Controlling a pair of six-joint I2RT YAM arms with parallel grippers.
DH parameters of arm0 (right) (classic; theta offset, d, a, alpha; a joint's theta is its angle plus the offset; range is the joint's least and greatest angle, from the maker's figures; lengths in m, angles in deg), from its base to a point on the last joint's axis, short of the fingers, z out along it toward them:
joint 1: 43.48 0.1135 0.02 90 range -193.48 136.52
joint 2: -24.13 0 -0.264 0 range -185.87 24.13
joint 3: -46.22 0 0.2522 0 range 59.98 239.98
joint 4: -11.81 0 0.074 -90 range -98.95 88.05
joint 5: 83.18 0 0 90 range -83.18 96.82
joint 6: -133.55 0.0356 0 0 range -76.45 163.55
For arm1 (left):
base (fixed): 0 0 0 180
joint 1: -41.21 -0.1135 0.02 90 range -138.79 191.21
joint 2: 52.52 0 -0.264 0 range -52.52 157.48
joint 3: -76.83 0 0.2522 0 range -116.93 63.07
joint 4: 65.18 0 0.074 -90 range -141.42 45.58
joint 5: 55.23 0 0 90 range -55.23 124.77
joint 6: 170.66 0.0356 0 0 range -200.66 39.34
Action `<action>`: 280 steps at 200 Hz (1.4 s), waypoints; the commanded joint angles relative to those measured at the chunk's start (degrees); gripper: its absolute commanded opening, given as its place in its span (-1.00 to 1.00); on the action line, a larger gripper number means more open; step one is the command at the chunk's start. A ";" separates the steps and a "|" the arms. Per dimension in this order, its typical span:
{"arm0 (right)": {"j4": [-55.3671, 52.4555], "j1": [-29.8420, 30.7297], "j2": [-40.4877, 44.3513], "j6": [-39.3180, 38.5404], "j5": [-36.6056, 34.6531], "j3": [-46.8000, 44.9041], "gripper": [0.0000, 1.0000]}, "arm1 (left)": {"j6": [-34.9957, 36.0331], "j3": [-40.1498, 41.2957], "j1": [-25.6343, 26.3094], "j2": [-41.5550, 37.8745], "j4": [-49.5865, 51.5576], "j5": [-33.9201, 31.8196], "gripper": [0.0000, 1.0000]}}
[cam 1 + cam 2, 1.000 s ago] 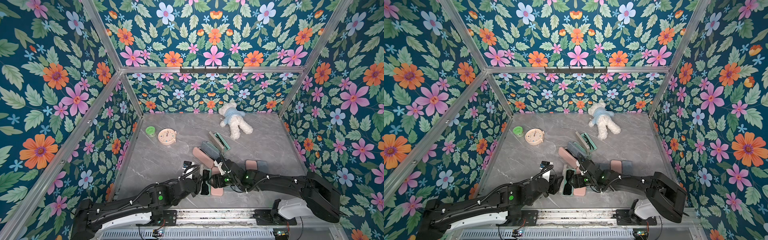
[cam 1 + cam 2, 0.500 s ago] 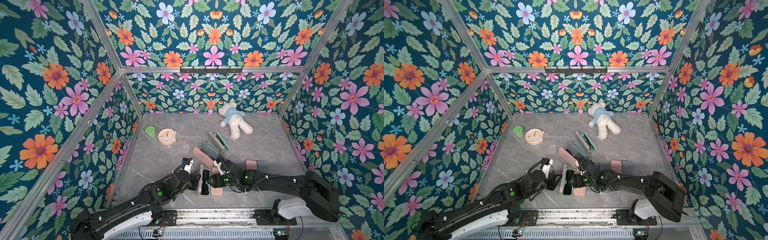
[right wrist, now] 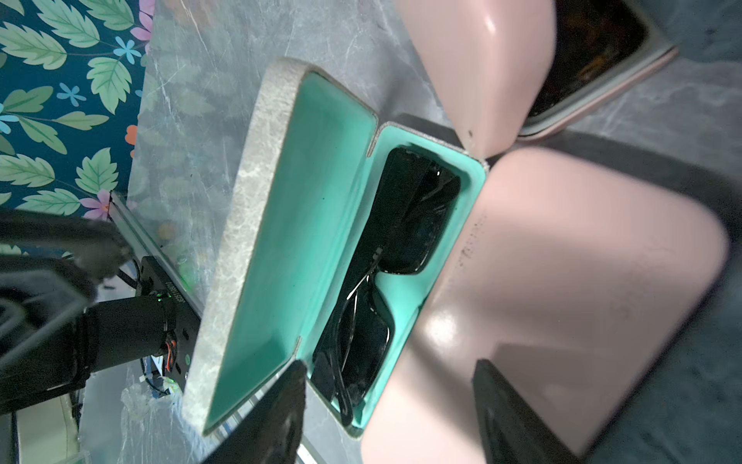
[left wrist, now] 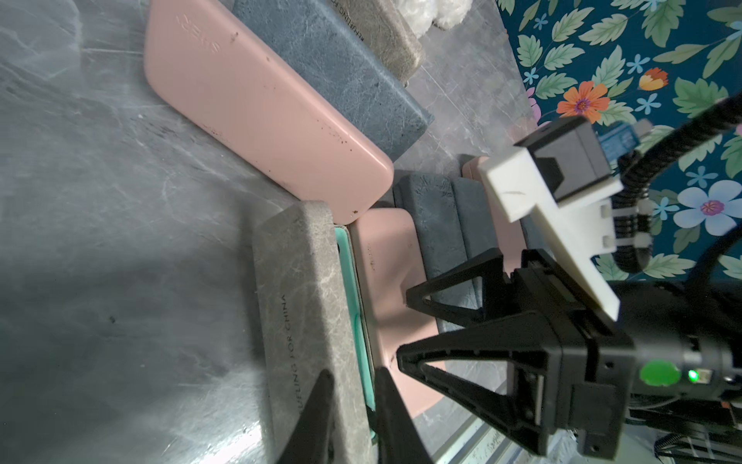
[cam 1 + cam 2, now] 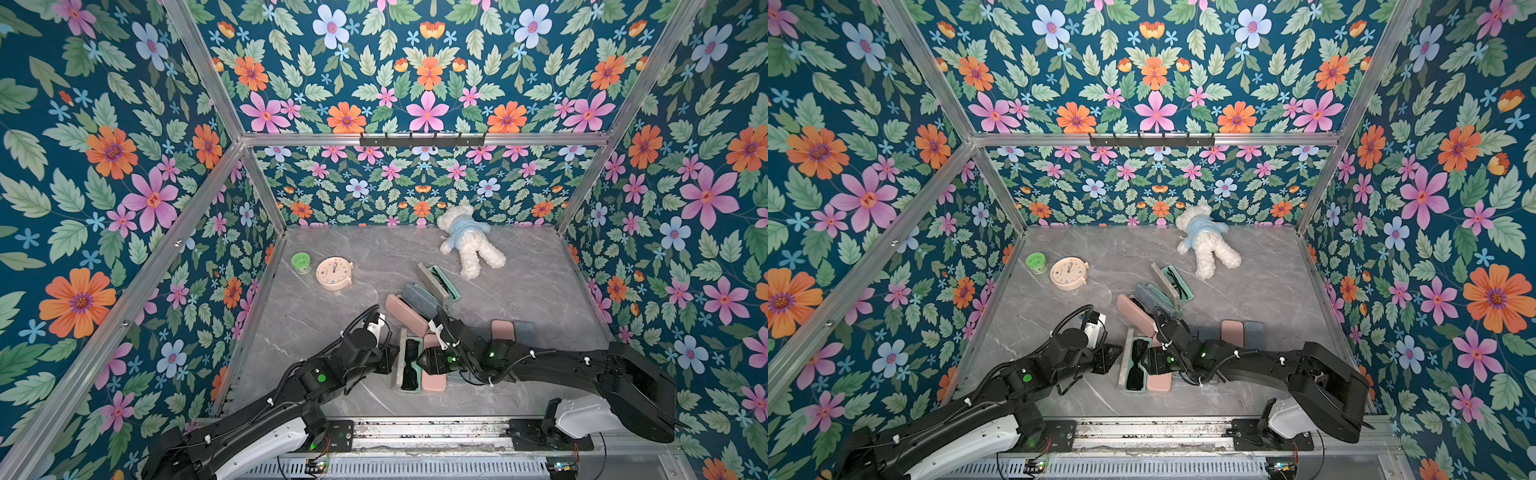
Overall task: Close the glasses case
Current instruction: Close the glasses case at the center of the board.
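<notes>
Tabletop: open glasses case sits near the front edge, between my arms.
Right pincer gapes wide, empty, over the base and the neighbouring pink case; likely bracing.
Left pincer, jaws narrow, is behind the raised lid. Pinching or just pushing, I cannot tell.
Sunglasses are seated inside.

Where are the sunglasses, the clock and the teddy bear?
sunglasses (image 3: 417, 217): right wrist view, on a dark lens.
clock (image 5: 333, 272): in a top view, on its face.
teddy bear (image 5: 462, 227): in a top view, on its blue shirt.
</notes>
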 commanded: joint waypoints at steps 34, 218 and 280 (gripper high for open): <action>0.63 0.06 -0.43 0.18 -0.34 -0.13 0.34 | 1.61 -0.14 -0.65 1.20 -0.21 2.28 -0.56; -3.48 0.11 -1.80 -0.18 -4.16 0.58 0.02 | 3.17 0.14 -1.66 7.68 -2.70 4.51 -0.66; -11.57 1.55 -4.23 -0.81 -9.04 5.17 -0.22 | 3.26 0.51 -1.71 8.66 -3.83 5.38 -0.67</action>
